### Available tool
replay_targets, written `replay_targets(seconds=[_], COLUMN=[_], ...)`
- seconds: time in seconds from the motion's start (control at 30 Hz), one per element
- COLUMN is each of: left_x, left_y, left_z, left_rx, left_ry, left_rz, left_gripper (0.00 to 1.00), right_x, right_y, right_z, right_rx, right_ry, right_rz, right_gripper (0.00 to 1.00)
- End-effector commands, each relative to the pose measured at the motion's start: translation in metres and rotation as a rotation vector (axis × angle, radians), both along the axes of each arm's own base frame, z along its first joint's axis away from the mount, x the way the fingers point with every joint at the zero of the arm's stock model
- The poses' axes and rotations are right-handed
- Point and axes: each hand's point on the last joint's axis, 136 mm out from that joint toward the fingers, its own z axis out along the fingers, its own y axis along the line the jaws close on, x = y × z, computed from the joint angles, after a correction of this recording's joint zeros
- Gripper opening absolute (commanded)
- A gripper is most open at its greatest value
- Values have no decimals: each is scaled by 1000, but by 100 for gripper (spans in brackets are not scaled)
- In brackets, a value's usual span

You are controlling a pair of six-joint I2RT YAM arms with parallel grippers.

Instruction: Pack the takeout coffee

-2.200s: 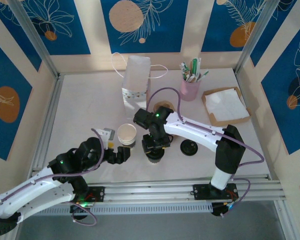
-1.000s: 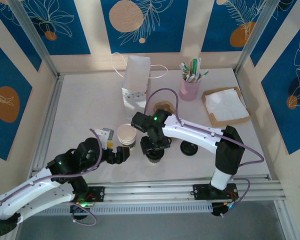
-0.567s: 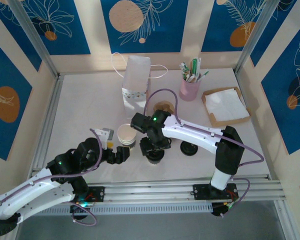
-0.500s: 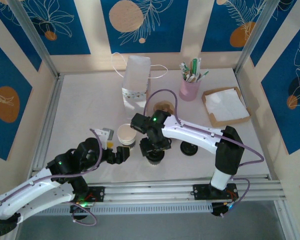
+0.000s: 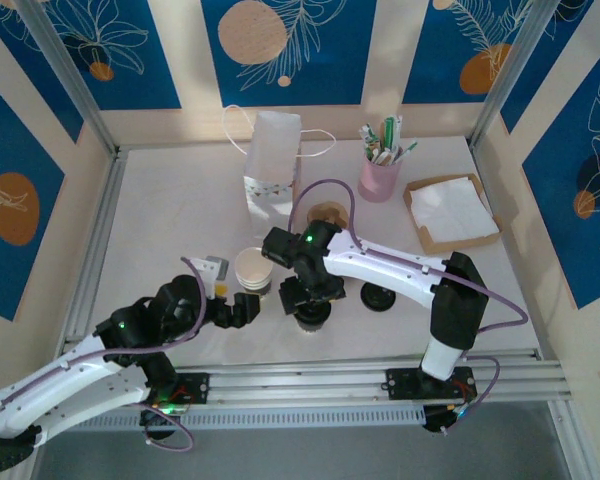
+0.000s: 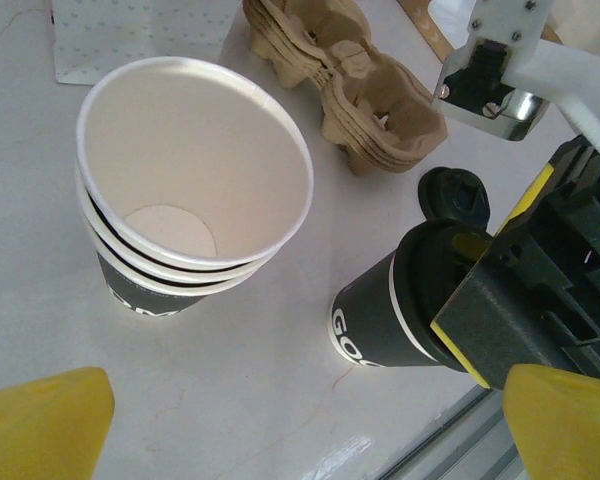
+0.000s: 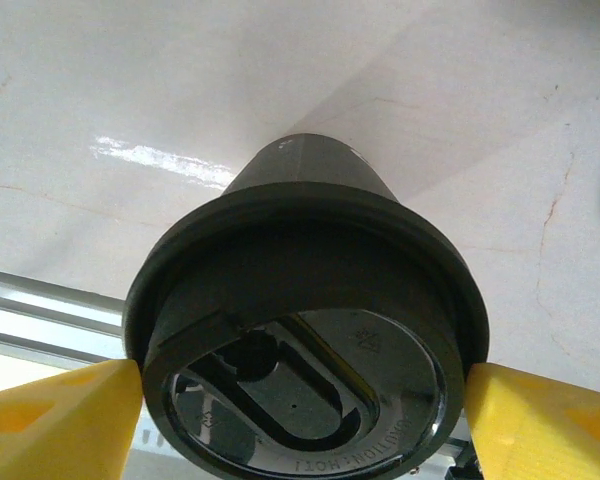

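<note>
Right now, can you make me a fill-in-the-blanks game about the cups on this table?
The takeout coffee has a round ___ lid.
The stack of cups beside it has no ___ on top.
The holder with sticks at the back is ___.
Missing words: black, lid, pink.

left hand (image 5: 242, 308) raised, wide open; right hand (image 5: 308, 300) pointing down, fingers apart, arm stretched toward centre

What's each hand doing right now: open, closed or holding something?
Left hand: open, holding nothing.
Right hand: fingers either side of the takeout coffee; gripping or not cannot be told.
</note>
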Motion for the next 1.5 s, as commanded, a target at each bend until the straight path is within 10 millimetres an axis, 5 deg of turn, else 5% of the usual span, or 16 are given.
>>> replay_targets(seconds=[0.0,0.37,0.63,1.17,1.47], left_x=[3,5,4,4,5], left_y=[-2,-3,-1,1,0], left_z=[11,9,6,4,5], left_rx=[-22,-14,-12,-9,-13], left_ry=[-21,-19,-14,-9,-9], left_rz=[1,4,9,19,19], left_gripper=[100,100,100,100,100], right_x=[-7,-5,-4,-10,-10], right_y=[2,3,3,-6,-2], right_z=[22,35,27,-8,7], right_rx=[49,64,52,-37,9], right_ry=[-8,-63,-59,2,-21], right_rz=[17,30,32,22,26], right_gripper=[84,78,55,53,53])
